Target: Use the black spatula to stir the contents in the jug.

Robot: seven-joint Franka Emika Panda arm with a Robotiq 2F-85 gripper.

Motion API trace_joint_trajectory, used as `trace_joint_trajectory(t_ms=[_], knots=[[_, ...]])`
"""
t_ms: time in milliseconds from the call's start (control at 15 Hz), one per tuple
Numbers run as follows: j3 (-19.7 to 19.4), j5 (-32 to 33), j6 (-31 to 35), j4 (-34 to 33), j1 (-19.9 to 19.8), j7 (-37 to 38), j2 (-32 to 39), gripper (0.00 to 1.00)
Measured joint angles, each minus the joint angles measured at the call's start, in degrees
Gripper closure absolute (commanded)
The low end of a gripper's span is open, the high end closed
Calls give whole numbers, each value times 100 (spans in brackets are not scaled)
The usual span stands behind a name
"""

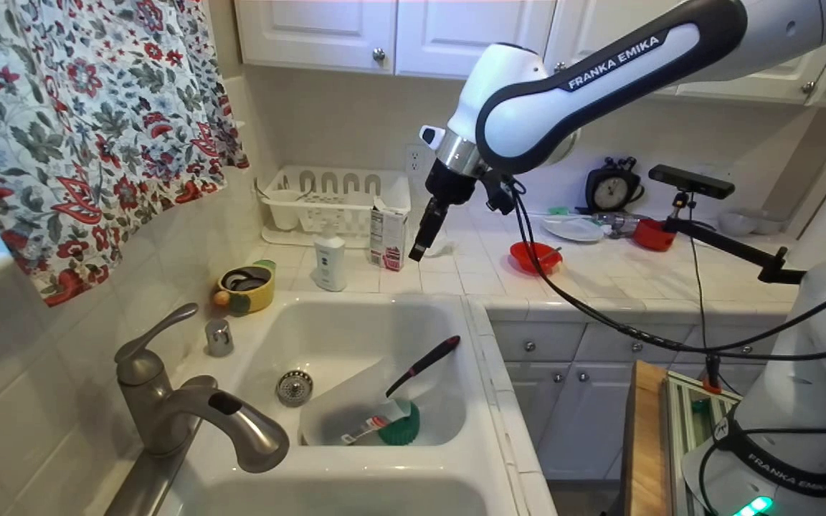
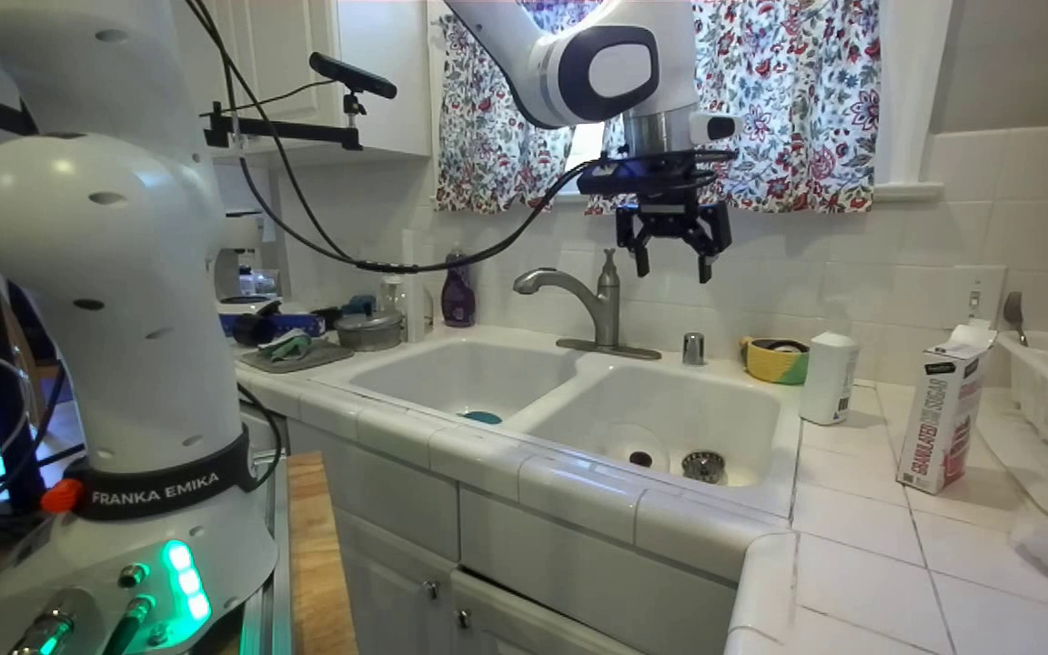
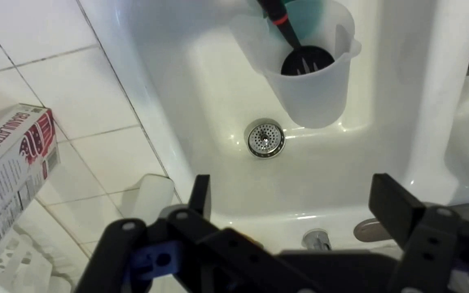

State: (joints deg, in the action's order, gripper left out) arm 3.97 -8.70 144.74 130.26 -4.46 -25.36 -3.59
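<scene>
White sink [image 3: 332, 167] holds the jug [image 3: 312, 99], upper centre, likely against spills, black spatula [image 3: 288, 32] leaning inside; empty pincer [image 3: 293, 191] gapes, presumably to grasp.

Small bright glints speckle the glossy sink [image 3: 226, 106].

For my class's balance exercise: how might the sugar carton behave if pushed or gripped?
The sugar carton would likely tip if pushed high, being tall and narrow. Its flat, card-like sides might dent. Any contents might spill: its top flap looks raised.
</scene>
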Motion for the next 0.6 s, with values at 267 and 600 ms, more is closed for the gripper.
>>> trace_joint_trajectory(t_ms=[267, 600], knots=[[-83, 232, -698, -10, 176, 178, -94, 0], [-98, 397, -802, -10, 228, 373, -110, 0]])
